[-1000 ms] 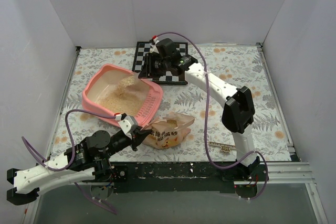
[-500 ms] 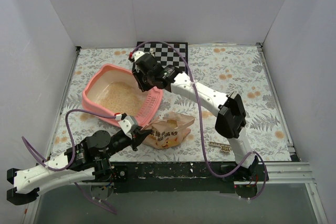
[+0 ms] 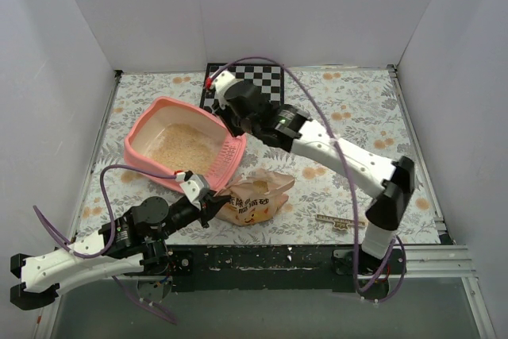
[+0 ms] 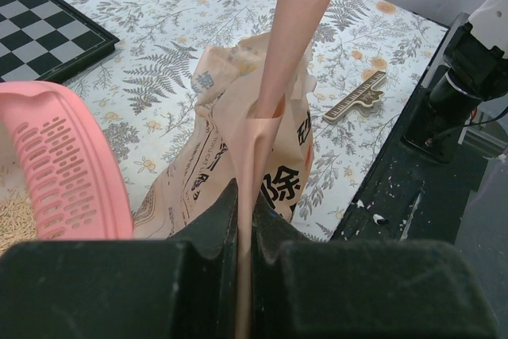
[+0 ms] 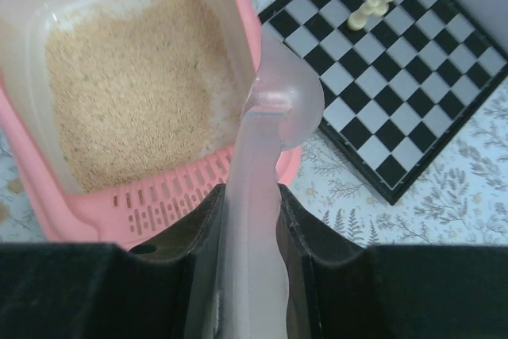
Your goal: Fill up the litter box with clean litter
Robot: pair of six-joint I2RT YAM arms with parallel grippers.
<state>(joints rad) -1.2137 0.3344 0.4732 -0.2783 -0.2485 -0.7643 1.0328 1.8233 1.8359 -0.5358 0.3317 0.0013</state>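
The salmon-pink litter box (image 3: 143, 166) sits at the left with its slotted grate (image 3: 228, 154) on the right side; tan clean litter (image 3: 185, 147) covers its floor and shows in the right wrist view (image 5: 127, 85). My right gripper (image 3: 236, 119) is shut on the handle of a clear plastic scoop (image 5: 258, 164), held over the box's right rim (image 5: 159, 208). My left gripper (image 3: 208, 206) is shut on the edge of a tan paper litter bag (image 3: 255, 196), which stands open beside the box (image 4: 262, 125).
A black-and-white chessboard (image 3: 262, 83) lies behind the box, with a pale chess piece (image 5: 373, 5) on it. A small keyboard-shaped object (image 3: 336, 222) lies near the front edge. White walls enclose the table on three sides.
My right arm swung from over the chessboard to the box and now sits higher and more to the right over its rim. The litter is spread flatter. The left arm has not moved.
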